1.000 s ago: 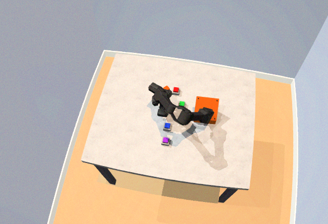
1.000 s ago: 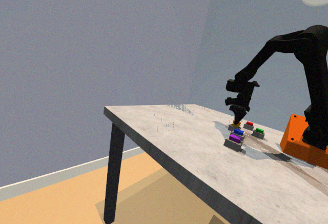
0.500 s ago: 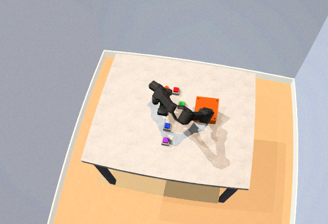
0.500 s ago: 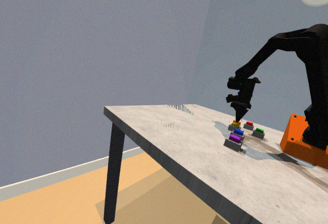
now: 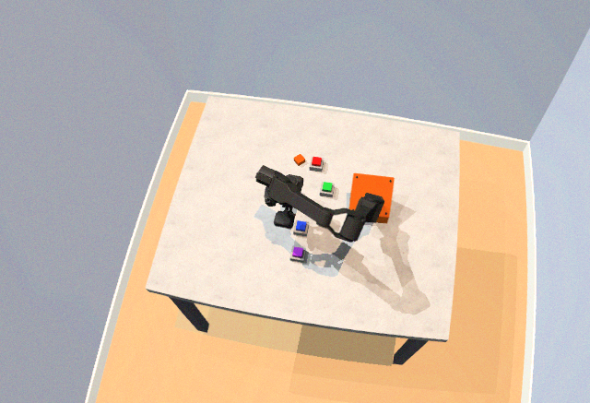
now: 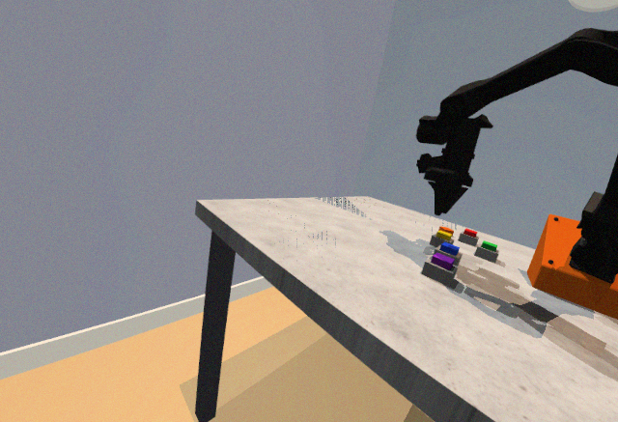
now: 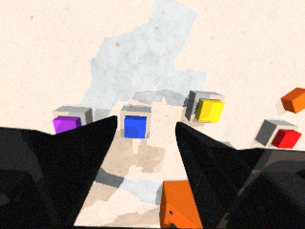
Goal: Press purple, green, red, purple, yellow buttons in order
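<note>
Several square buttons on grey bases sit on the table (image 5: 214, 198) (image 6: 324, 267). They are the purple button (image 5: 298, 251) (image 6: 442, 259) (image 7: 66, 124), the blue button (image 5: 300, 226) (image 6: 449, 247) (image 7: 135, 127), the yellow button (image 6: 443, 236) (image 7: 210, 110), the red button (image 5: 316, 161) (image 6: 469, 232) (image 7: 286, 138) and the green button (image 5: 326, 186) (image 6: 489, 245). In the top view the arm hides the yellow button. My gripper (image 5: 282, 215) (image 6: 443, 208) (image 7: 147, 123) is open and empty. It hangs well above the buttons, touching none.
A small orange block (image 5: 299, 159) (image 6: 445, 230) (image 7: 294, 99) lies beside the red and yellow buttons. The arm's orange base (image 5: 371, 186) (image 6: 553, 263) (image 7: 178, 205) stands just beyond the green button.
</note>
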